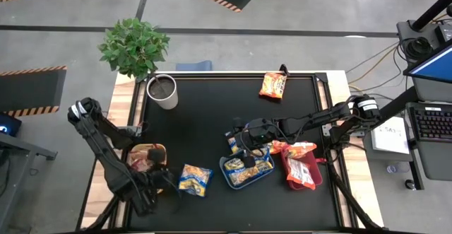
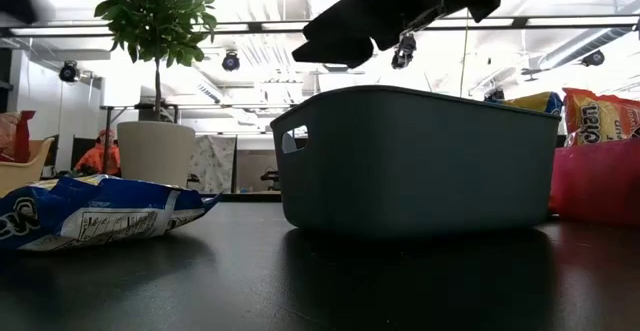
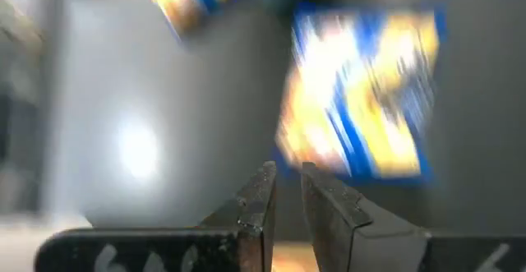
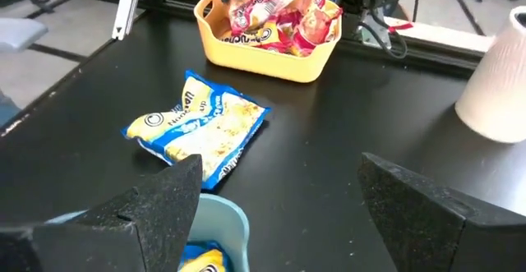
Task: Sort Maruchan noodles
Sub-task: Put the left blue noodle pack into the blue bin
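A blue-and-yellow noodle packet (image 1: 195,179) (image 4: 197,128) lies flat on the black table near the front edge. My left gripper (image 1: 168,183) (image 3: 286,194) hovers just left of it, fingers slightly open with nothing between them. The yellow tray (image 1: 158,149) (image 4: 271,58) behind it holds red packets (image 4: 279,9). My right gripper (image 1: 247,148) (image 4: 279,198) stands open and empty above the blue tray (image 1: 227,172) (image 2: 420,161), which holds blue-and-yellow packets (image 1: 248,170). Orange packets (image 1: 300,149) lie in the red tray (image 1: 314,181). One orange packet (image 1: 273,85) lies alone at the far edge.
A white cup (image 1: 162,91) (image 4: 501,83) stands at the far left of the table, with a plant (image 1: 133,47) growing in it. Bare table stretches across the middle between the cup, the lone orange packet and the trays.
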Controlling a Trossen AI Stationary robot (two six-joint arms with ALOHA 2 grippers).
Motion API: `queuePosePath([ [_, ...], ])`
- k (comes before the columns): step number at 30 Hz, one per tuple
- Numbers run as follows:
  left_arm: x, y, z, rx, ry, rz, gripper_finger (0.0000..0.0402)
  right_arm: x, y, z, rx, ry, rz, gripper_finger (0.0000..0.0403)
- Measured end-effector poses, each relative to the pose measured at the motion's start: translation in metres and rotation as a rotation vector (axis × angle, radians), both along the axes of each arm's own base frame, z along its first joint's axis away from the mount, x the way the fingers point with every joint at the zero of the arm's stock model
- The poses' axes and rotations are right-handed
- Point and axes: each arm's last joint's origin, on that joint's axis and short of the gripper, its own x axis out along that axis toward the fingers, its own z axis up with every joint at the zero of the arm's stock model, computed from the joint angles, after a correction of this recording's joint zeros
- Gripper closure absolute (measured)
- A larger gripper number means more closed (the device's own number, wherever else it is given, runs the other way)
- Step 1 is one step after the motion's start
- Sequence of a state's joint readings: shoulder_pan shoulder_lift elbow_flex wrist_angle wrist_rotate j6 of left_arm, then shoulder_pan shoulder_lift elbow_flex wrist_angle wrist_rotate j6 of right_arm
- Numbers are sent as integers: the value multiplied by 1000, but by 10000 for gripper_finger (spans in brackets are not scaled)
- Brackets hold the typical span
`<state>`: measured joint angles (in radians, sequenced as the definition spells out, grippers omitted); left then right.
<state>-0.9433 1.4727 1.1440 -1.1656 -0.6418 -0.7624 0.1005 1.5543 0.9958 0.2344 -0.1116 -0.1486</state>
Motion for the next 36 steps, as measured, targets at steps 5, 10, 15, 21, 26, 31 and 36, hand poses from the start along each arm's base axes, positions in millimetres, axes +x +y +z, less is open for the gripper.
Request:
queuePosePath([
  [5, 22, -4, 9, 143, -153, -191, 361, -5, 0, -5, 43, 93, -22, 90],
  [10, 47, 8, -1, 39, -59, -281, 362, -15, 1, -7, 91, 228, -55, 90],
  [15, 63, 28, -35, -199, 84, -369, 362, -22, 4, -7, 127, 294, -74, 90],
  [21, 66, 56, -83, -264, 56, -326, 361, -23, 7, -7, 139, 298, -75, 90],
  [26, 67, 66, -95, -227, -28, -270, 361, -23, 7, -7, 139, 297, -75, 90],
  [31, 60, 89, -92, 169, -91, 76, 361, -22, 7, -5, 141, 281, -75, 90],
  [36, 64, 83, -67, 118, -86, 50, 361, -21, 6, -4, 146, 272, -85, 90],
])
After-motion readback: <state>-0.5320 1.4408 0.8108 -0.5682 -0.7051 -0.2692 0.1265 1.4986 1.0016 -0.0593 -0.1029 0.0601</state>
